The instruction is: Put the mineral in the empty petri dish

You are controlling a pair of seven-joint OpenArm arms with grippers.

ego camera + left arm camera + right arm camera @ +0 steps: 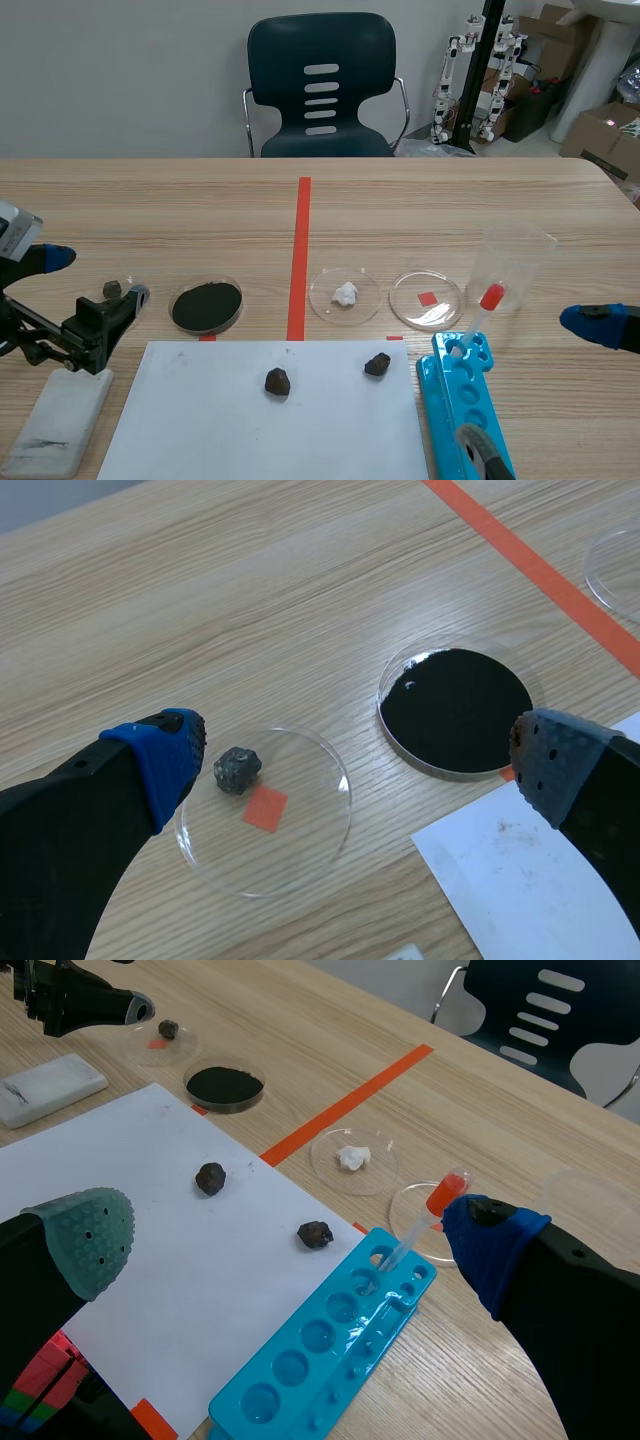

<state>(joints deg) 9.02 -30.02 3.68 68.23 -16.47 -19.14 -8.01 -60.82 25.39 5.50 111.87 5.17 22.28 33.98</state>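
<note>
Mineral [237, 769] lies inside the clear petri dish [300, 852], just beside a red tape square, seen from my left wrist camera. My left gripper [357, 758] hangs over the dish, fingers spread wide and holding nothing. My right gripper [288, 1235] is likewise spread and empty, above the white sheet [150, 1200] and blue well tray [300, 1370].

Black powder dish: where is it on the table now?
In the scene view the dish of black powder sits left of the orange tape line, just beyond the white paper.
</note>
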